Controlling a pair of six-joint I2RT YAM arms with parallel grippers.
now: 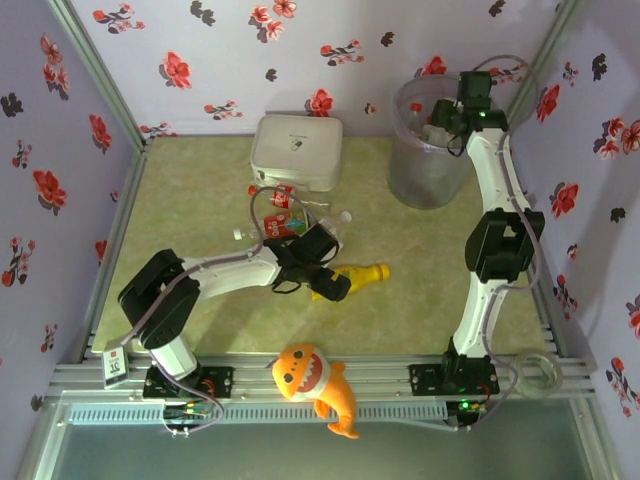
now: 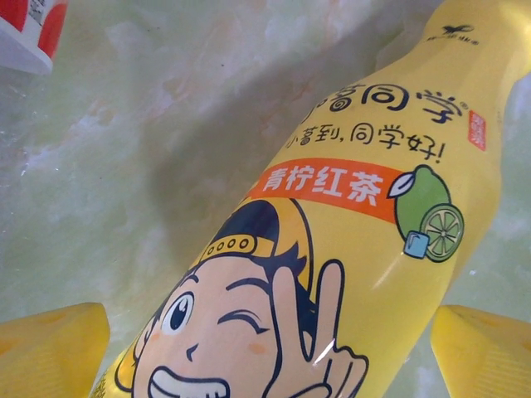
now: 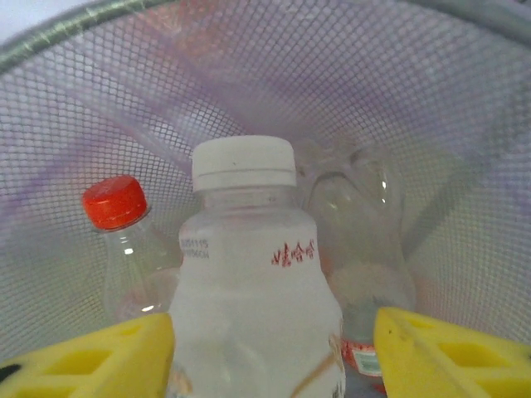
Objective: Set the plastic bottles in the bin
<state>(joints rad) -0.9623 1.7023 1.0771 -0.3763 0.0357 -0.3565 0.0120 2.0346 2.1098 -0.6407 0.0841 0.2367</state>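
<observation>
1. Yellow plastic all over, the yellow bottle (image 1: 362, 273) lies on its side near the middle of the green marbled surface (image 1: 190, 210), neck pointing right; the left wrist view shows its cartoon face and lime print (image 2: 348, 207).
2. The left pincer (image 1: 332, 285) is low over this bottle's base end, its yellow fingers (image 2: 50, 348) spread wide – one on each side of the body (image 2: 270, 348).
3. Just beyond it, towards the back, several red-labelled bottles (image 1: 283, 212) lie in a loose cluster, close to the white box (image 1: 295, 150).
4. The bin (image 1: 420, 185) stands at the far right corner; its wall looks like fine mesh from inside (image 3: 373, 83).
5. The right pincer (image 1: 448, 120) reaches down into the bin with a white-capped bottle (image 3: 249, 249) between its fingers (image 3: 274, 356). The left finger meets the bottle, a sliver of gap shows at the right one – I cannot tell whether it is pinching.
6. Deeper in the bin lie a red-capped bottle (image 3: 116, 203) and a clear bottle (image 3: 357, 224).
7. An orange plush shark (image 1: 315, 385) sits at the near edge, between the arm bases.
</observation>
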